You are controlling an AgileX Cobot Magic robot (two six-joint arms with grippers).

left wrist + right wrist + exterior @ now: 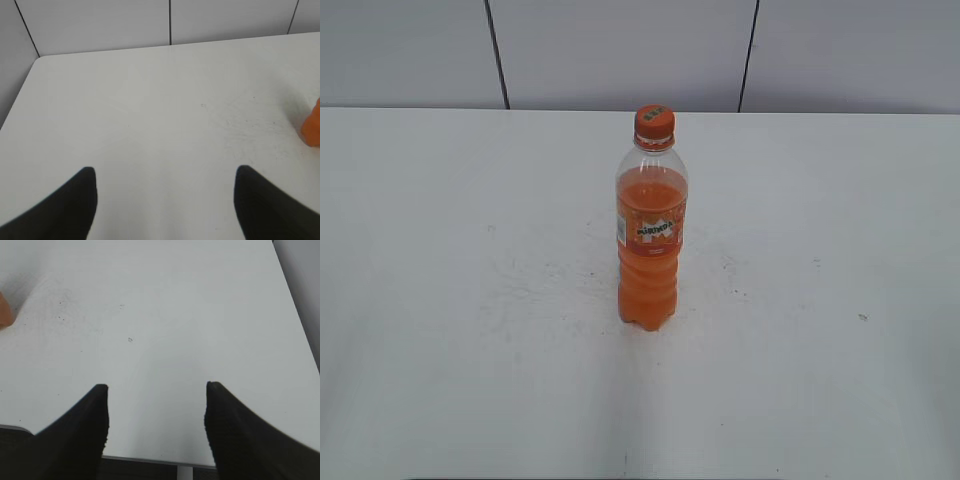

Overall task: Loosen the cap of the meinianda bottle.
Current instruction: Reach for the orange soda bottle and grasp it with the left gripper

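Note:
The meinianda bottle (651, 235) stands upright in the middle of the white table (470, 300), with orange liquid and an orange label. Its orange cap (654, 122) sits on the neck. Neither gripper shows in the exterior view. In the left wrist view my left gripper (165, 172) is open and empty above bare table, and an orange edge of the bottle (312, 129) shows at the far right. In the right wrist view my right gripper (156, 386) is open and empty near the table's front edge, and an orange sliver of the bottle (4, 312) shows at the far left.
A grey panelled wall (620, 50) stands behind the table. The table's rounded back left corner (42, 59) shows in the left wrist view. The table's front edge (150, 458) shows in the right wrist view, with dark space below it.

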